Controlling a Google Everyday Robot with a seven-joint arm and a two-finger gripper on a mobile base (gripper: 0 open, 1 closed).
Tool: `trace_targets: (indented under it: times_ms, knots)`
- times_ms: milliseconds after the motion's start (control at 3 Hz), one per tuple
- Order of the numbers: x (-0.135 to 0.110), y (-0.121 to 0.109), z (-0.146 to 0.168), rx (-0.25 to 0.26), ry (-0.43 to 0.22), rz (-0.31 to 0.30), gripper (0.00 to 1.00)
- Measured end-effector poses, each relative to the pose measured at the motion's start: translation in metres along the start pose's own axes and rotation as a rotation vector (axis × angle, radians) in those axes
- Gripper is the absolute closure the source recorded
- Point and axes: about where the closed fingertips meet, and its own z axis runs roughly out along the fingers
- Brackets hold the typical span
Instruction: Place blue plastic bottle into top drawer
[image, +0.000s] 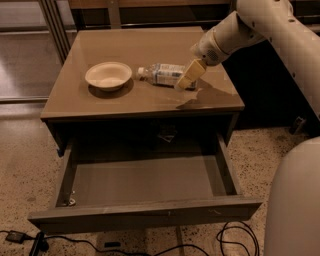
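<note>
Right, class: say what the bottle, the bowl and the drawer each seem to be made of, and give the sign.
Bottle: probably clear glossy plastic, since it looks see-through and shiny. Bowl: matte cream, perhaps paper or plastic. Drawer: dull grey-brown board, likely wood or laminate. The claw sits at the bottle's base end.

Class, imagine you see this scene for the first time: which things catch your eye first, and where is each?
The top drawer stands pulled wide open below the tan cabinet top. On that top the blue plastic bottle lies on its side, cap toward a cream bowl. The gripper reaches down from the right to the bottle's other end.
</note>
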Motion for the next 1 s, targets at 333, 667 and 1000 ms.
trace_targets:
  times_ms: [333,667,1000]
  knots:
    - [0.009,-0.001,0.005,-0.010,0.015,0.012,0.00]
    - [0.018,-0.004,0.015,-0.022,0.034,0.027,0.00]
    - [0.024,-0.007,0.026,-0.036,0.048,0.041,0.00]
